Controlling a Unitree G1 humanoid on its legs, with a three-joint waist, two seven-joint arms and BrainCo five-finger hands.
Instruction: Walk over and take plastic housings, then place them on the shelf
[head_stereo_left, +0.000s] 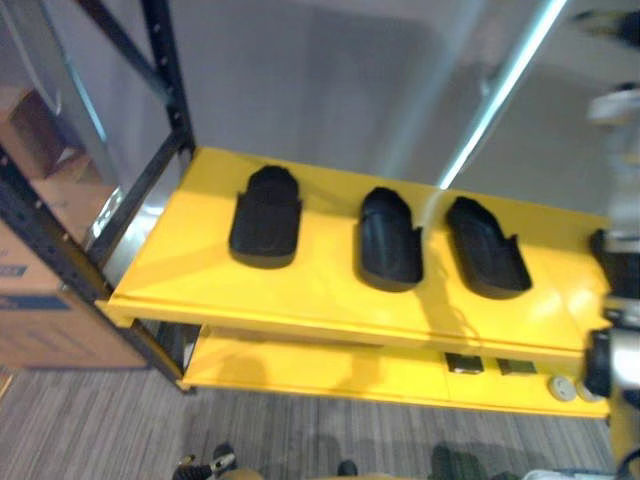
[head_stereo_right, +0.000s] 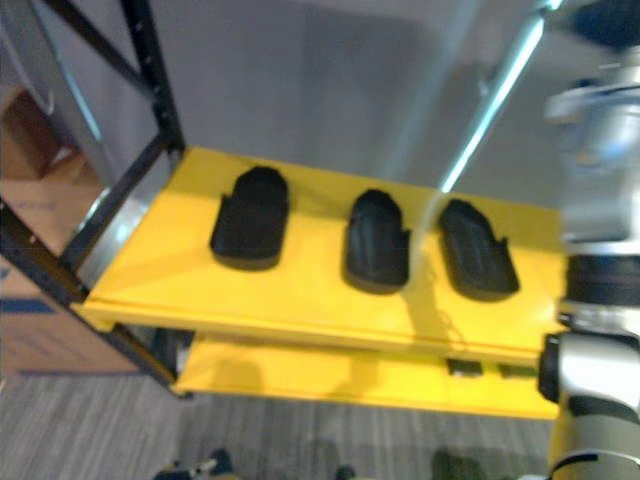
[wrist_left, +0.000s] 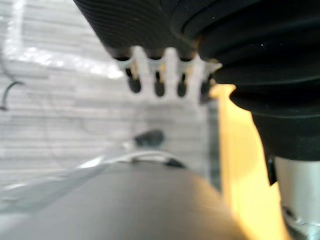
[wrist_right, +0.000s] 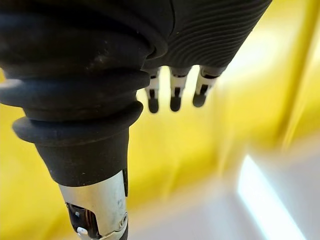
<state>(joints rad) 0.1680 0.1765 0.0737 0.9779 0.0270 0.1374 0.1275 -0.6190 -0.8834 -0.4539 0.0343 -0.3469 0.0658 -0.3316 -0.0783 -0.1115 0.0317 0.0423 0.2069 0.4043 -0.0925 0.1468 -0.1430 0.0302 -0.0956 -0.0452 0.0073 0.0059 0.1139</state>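
Housings rest on the yellow shelf, clear of left hand and right hand, both seemingly straight-fingered, empty.

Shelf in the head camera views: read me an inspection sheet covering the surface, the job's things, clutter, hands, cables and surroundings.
surface: yellow shelf, upper level, held in a black rack frame.
job's things: at least four black plastic housings lie in a row on the upper level, apart from each other: left housing, middle housing, right housing, and another partly hidden at the right edge.
clutter: on the lower level, two small dark squares and round discs.
hands: left hand has straight fingers and holds nothing; right hand likewise.
cables: nothing seen.
surroundings: cardboard boxes at the left, grey striped floor, grey wall behind.
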